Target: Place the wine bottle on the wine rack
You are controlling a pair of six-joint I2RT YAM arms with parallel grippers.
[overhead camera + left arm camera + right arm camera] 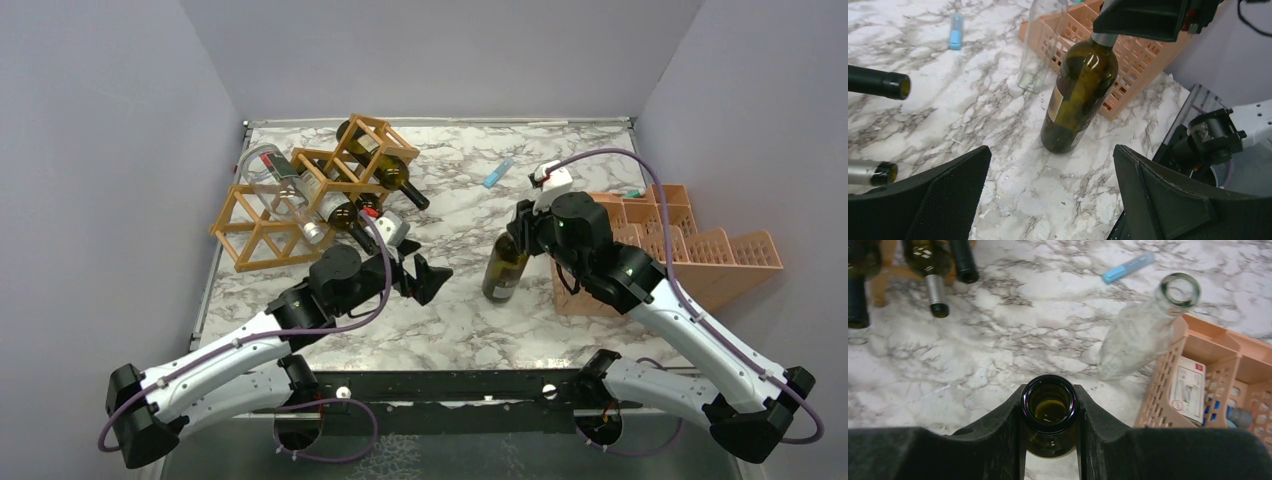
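Wine bottle [504,268], one dark-green one, stands upright on the marble table [455,215] just beside the single salmon-pink crate [700,250], well apart from the wine rack [245,235] at the far left, and the right gripper [522,232] pinches its neck from the side. The left gripper [428,278] hangs between rack and bottle, its two fingers spread wide with nothing between them. Four bottles [385,170] appear to lie in the rack, one of them clear glass, while one more clear bottle [1140,335] stands by the crate and one blue marker [497,174] lies farther back.
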